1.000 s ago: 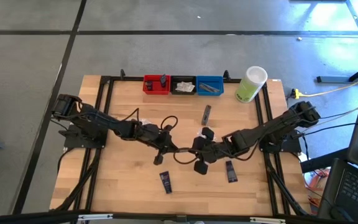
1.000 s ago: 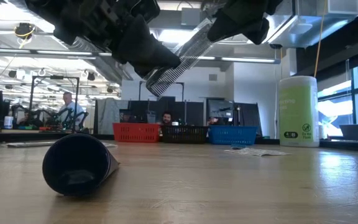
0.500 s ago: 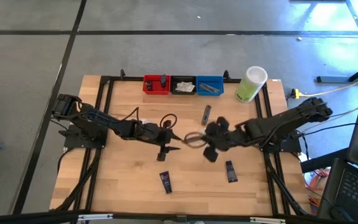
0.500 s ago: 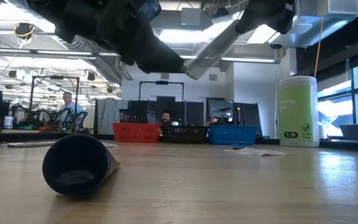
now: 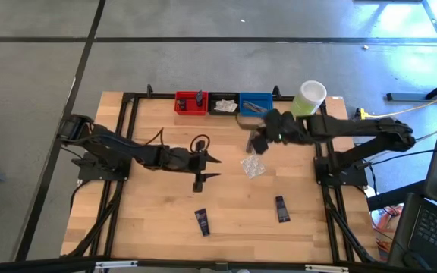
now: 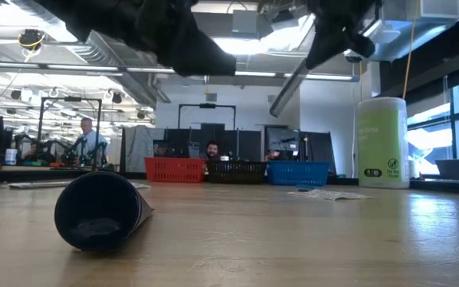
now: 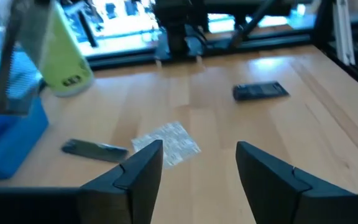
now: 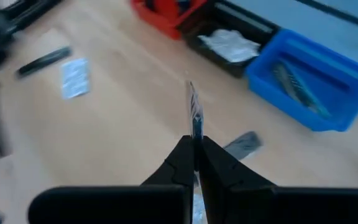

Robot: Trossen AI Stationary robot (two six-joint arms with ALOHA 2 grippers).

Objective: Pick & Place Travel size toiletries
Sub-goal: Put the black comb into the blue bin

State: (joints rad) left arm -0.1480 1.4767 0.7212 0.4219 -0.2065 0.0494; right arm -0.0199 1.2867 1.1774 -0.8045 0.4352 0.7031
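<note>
My right gripper (image 5: pixel 258 141) hangs over the table's far side, close to the blue bin (image 5: pixel 256 104), and is shut on a slim grey comb (image 6: pixel 288 92). My left gripper (image 5: pixel 212 167) stands open above mid-table with nothing between its fingers. A clear crinkly packet (image 5: pixel 253 167) lies flat just right of it. Another grey comb (image 8: pixel 244 144) lies on the wood below my right gripper. Two dark navy tubes (image 5: pixel 202 221) (image 5: pixel 281 208) lie toward the near edge. My right gripper pinches one end of the grey comb (image 8: pixel 194 127) between its two fingers, coming at it slanting down from above. The comb sticks out past the fingertips along them, seen edge-on. It hangs clear of the table, slanting down from the gripper.
Red (image 5: pixel 190 102), black (image 5: pixel 224 104) and blue bins stand in a row at the far edge, each with items inside. A tall pale-green container (image 5: pixel 306 101) stands to their right. Dark frame rails run along the table's left and right sides. People sit in the room beyond.
My left gripper has opened and let go of the grey comb, which both grippers held a second ago. My right gripper has carried the comb up and toward the far edge, to beside the blue bin, rolling as it went. The clear packet now lies uncovered.
</note>
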